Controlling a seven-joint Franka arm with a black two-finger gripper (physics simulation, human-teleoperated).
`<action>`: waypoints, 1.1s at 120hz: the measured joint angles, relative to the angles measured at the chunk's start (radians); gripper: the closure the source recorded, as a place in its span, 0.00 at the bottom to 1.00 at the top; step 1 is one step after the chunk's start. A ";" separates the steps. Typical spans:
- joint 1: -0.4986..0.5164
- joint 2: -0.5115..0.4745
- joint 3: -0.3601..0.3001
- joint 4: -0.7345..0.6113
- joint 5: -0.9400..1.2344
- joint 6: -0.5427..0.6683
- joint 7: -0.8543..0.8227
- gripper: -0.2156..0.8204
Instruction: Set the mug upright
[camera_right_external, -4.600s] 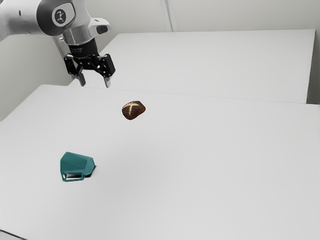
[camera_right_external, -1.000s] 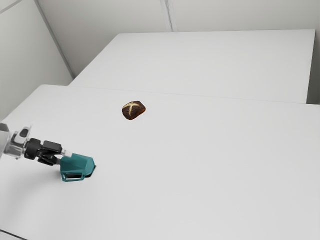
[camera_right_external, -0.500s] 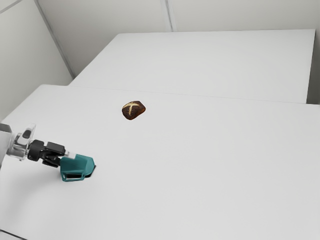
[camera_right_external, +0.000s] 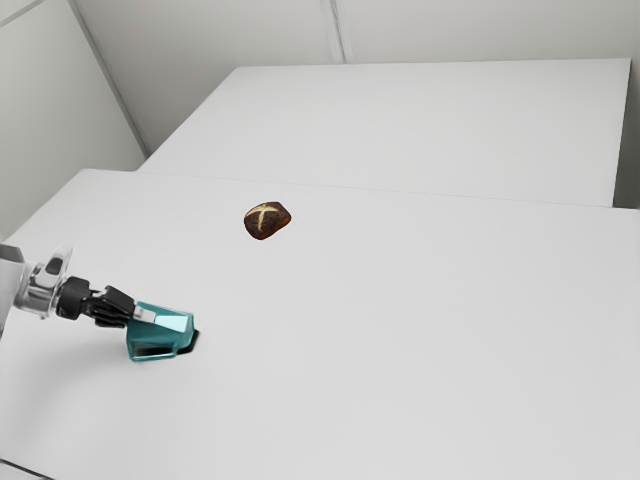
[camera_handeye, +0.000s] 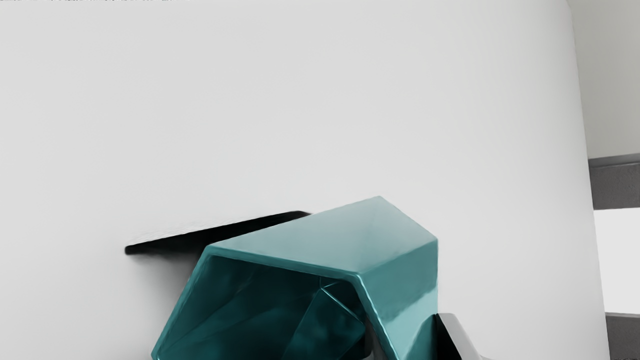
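The black two-finger gripper (camera_right_external: 147, 314) reaches in from the exterior view's left, low over the white, smooth tabletop (camera_right_external: 400, 340), its tips at the teal, glossy, faceted mug (camera_right_external: 172, 338). The jaws are pinching the mug's wall near its open end: in the wrist view one finger (camera_handeye: 456, 337) stands against the outside of the wall, and part of the other shows, dark and grey, within the mouth.

The mug is tipped over on its side rather than upright. Its open mouth faces the gripper, while its angular teal handle (camera_right_external: 152, 357) is along the side nearest the exterior camera. A black shadow (camera_right_external: 193, 344) falls on the tabletop just beside the mug, at its end toward the exterior view's right. Whether the mug touches the tabletop all along its underside cannot be told. Compared with half a second ago, it has shifted slightly toward the exterior view's right and its tilt has changed a little.

A dark brown, rounded lump with a cream cross-shaped mark (camera_right_external: 267, 220) rests on the tabletop, well apart from the mug and farther from the exterior camera. It lies where it did before. Beyond the tabletop is another flat white surface (camera_right_external: 420, 125), with pale walls (camera_right_external: 210, 50) behind.
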 joint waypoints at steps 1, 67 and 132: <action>0.000 -0.001 0.000 0.000 0.000 0.000 0.000 0.86; -0.056 -0.147 -0.001 0.003 0.020 0.009 -0.021 0.96; -0.309 -0.270 -0.057 0.076 0.576 0.117 -0.262 0.96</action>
